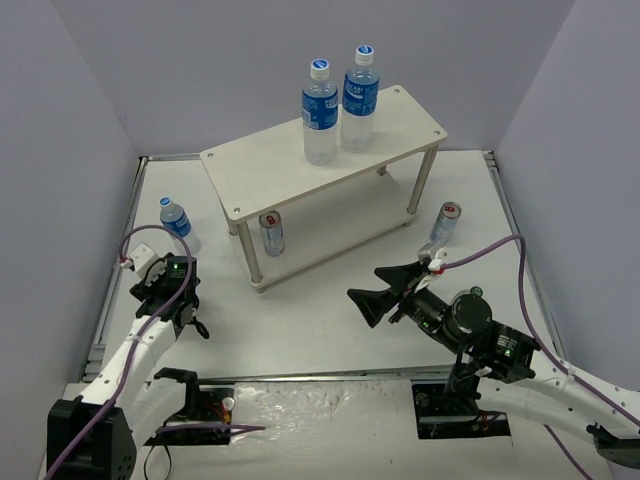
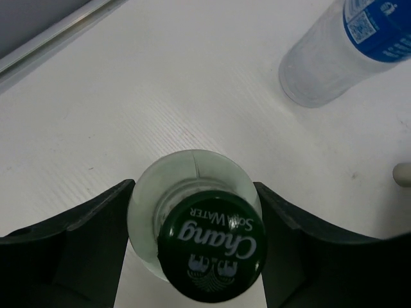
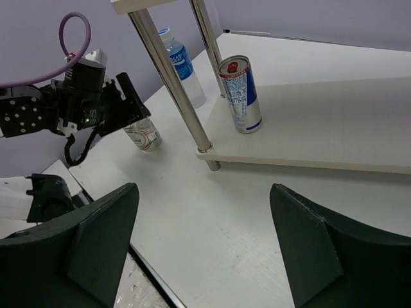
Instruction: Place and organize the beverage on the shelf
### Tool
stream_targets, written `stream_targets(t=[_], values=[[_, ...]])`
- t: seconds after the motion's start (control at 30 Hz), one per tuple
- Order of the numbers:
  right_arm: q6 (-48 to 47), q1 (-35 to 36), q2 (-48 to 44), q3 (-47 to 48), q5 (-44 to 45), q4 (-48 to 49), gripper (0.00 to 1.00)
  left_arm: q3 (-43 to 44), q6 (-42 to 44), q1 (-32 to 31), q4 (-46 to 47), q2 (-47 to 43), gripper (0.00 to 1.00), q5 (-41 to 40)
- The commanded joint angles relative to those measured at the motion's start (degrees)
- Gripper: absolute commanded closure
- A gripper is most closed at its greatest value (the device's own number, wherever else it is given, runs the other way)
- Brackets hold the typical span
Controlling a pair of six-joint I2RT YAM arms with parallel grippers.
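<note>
Open desk (image 1: 300, 335) lies between its left edge and the shelf (image 1: 250, 165). There the left hand (image 2: 194, 196) grasps an upright Chang soda water bottle (image 2: 212, 247). The right hand (image 3: 204, 192) hangs released before the shelf.

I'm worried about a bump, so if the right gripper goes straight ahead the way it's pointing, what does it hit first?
Likely the near corner leg of the shelf, dead ahead of the open right gripper across bare table; the can stands behind it. Depth is unclear.
</note>
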Motion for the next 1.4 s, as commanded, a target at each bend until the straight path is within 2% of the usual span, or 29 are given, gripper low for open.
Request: stream_targets(t=[0.0, 0.17, 0.27, 0.5, 0.57, 0.9, 1.03, 1.23, 1.37], values=[[-0.1, 0.4, 1.3, 0.8, 1.6, 1.6, 0.22, 1.1, 0.2, -2.9, -2.3, -1.5, 0.98, 6.4], [0.0, 0.5, 4.2, 2.6, 1.6, 1.6, 0.21, 1.2, 0.0, -8.6, -5.6, -6.4, 0.98, 5.1], [0.5, 0.4, 4.7, 3.2, 1.7, 1.0, 0.21, 2.2, 1.7, -10.9, -7.4, -8.7, 0.98, 7.2], [1.1, 0.4, 4.2, 4.1, 2.6, -0.1, 0.22, 2.4, 1.3, -15.3, -11.7, -10.0, 0.98, 10.4], [1.1, 0.5, 4.3, 4.8, 2.6, -0.9, 0.21, 1.9, 1.0, -18.3, -11.8, -10.2, 0.98, 11.3], [1.4, 0.4, 2.8, 7.2, 3.8, -4.8, 0.22, 3.6, -2.9, -37.1, -16.5, -12.8, 0.98, 8.7], [1.8, 0.5, 1.8, 7.4, 4.2, -5.9, 0.21, 4.9, -3.5, -44.0, -16.6, -10.3, 0.98, 8.0], [1.8, 0.4, 0.4, 7.9, 5.1, -7.3, 0.22, 5.6, -4.1, -58.3, -12.0, -5.5, 0.98, 2.7], [1.6, 0.5, 0.3, 8.3, 5.4, -8.1, 0.21, 8.5, -0.9, -64.3, -5.6, 0.6, 0.98, 0.9]])
